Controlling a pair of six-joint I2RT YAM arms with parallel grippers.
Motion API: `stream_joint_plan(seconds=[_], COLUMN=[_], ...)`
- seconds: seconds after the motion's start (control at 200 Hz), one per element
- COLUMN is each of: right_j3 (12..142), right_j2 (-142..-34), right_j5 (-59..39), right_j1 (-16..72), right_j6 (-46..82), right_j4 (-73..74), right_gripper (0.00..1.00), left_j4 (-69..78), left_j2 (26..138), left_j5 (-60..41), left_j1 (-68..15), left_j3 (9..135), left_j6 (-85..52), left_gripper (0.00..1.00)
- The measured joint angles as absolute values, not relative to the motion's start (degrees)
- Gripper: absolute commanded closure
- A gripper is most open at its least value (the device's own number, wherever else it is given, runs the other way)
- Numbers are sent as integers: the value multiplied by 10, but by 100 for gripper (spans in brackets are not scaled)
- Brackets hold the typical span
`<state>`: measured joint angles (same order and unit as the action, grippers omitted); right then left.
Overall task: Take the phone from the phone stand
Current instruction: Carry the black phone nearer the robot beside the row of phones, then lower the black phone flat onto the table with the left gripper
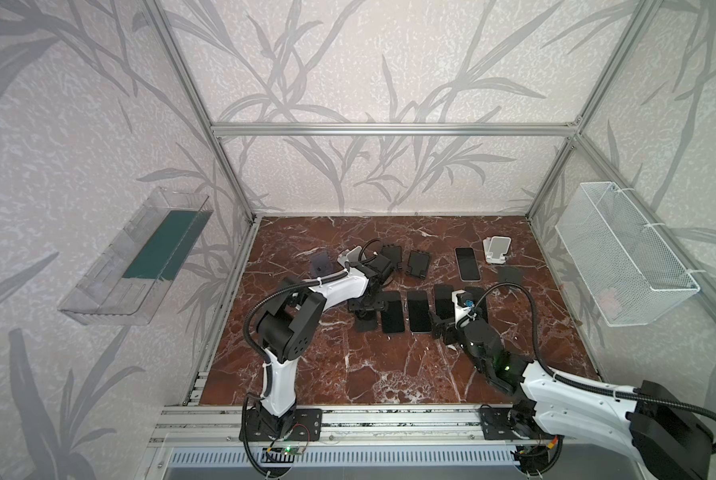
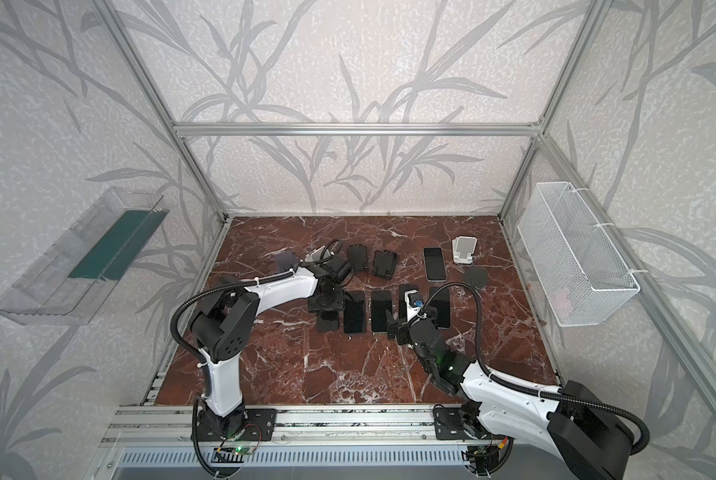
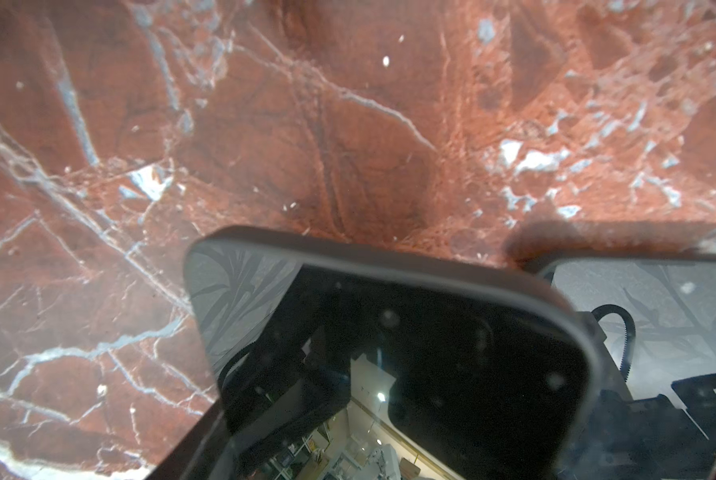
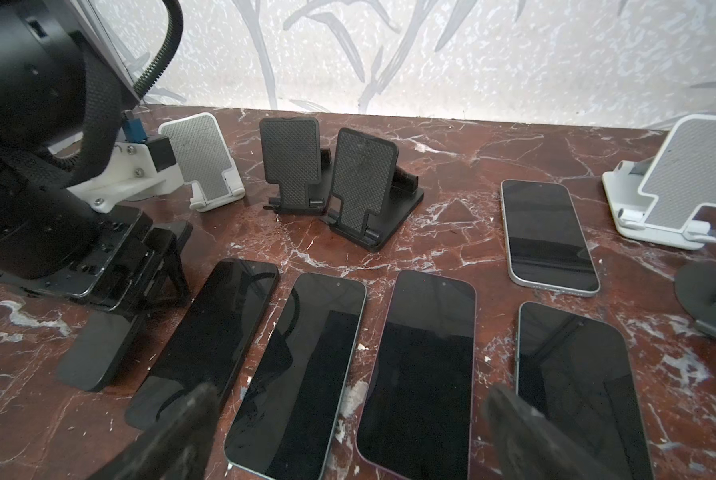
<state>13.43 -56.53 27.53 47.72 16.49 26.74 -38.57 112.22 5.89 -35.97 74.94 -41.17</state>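
Phone (image 3: 389, 353) tight within left pincer (image 1: 366, 306), at tabletop; right pincer (image 4: 350, 411) agape and empty.

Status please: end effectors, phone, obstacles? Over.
Left end effector shut on phone. Phone clear of black stand. Right end effector open. Next phone close beside.

Nothing legible shows in any view. The glossy black rectangular phone (image 3: 389, 332) in the left wrist view only mirrors the room. The flat dark-screened phones (image 4: 429, 365) on the red marble tabletop (image 4: 451, 208) are blank. The textured stand plates (image 4: 362, 183) carry only a diamond pattern.
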Motion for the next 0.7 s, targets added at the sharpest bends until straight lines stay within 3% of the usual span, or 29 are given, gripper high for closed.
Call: stream_joint_plan(seconds=[0.7], right_j3=[134], right_j2=[-567], right_j5=[269], right_j1=[477], right_j6=[165], right_j4=[267], right_gripper=[1], left_j4=[-385], left_j2=[1124], left_j5=[49], left_j1=[-359], left_j3=[748], left_j6=[-407], left_gripper=[46])
